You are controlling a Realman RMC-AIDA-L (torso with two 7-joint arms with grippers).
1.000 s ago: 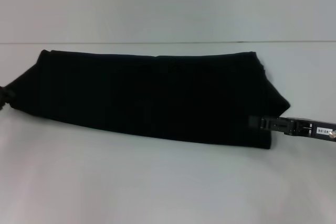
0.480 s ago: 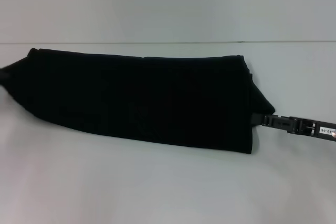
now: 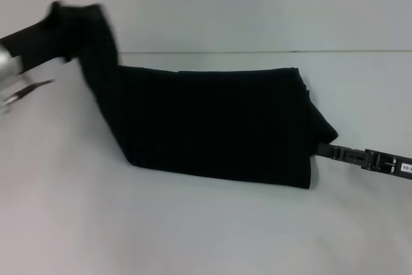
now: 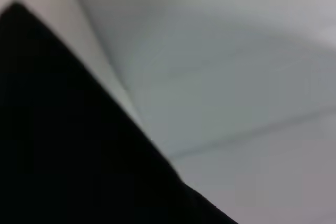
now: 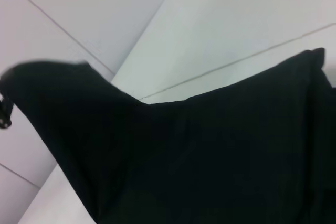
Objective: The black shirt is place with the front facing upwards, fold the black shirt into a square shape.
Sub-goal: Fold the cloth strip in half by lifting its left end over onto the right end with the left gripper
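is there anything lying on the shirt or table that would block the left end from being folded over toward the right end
Nothing visible does. The left gripper holds the black shirt end raised off the table; the rest lies flat and bare, with the right gripper at the far end.

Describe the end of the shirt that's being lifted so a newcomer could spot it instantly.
On the white table lies the black shirt, folded into a long band. Its end on the robot's left rises off the table toward the left gripper; the opposite end lies flat by the right gripper.
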